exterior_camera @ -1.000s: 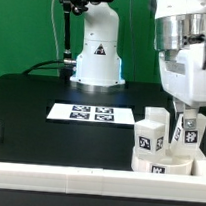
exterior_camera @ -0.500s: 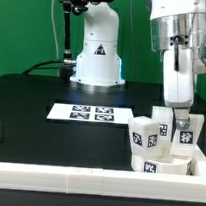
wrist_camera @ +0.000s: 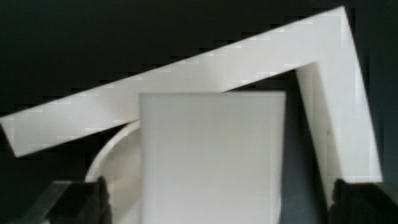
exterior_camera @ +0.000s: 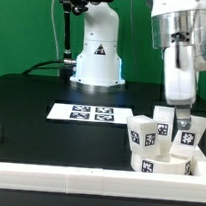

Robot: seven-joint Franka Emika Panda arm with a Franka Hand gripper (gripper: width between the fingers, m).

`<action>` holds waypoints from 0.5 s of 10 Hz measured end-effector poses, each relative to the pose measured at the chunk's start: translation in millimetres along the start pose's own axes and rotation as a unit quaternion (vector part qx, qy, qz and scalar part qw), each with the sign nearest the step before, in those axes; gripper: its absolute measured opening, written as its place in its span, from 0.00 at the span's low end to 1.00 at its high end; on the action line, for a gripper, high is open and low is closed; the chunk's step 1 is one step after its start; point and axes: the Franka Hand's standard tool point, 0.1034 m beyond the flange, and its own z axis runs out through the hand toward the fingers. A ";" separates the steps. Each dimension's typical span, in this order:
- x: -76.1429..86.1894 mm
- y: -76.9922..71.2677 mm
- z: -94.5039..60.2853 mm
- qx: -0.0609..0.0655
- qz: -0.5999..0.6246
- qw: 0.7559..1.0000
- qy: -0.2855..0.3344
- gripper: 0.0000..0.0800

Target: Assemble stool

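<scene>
Slightly rotated since 0.5 s ago, the smooth white drum seat (exterior_camera: 160,158) carries blocky legs (exterior_camera: 143,133); the end effector (exterior_camera: 183,118) releases one leg (wrist_camera: 210,150).

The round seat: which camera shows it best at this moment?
The exterior view. There the seat sits by the white border rail, with block legs standing on it under the gripper. The wrist view shows only a curved sliver of the seat behind a leg.

Marker board (exterior_camera: 91,114) flat on black table (exterior_camera: 48,137); white border rail (exterior_camera: 75,179) along near edge.
</scene>
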 end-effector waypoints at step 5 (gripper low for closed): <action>-3.9 -4.0 -2.3 0.000 -0.155 0.988 -0.002 0.81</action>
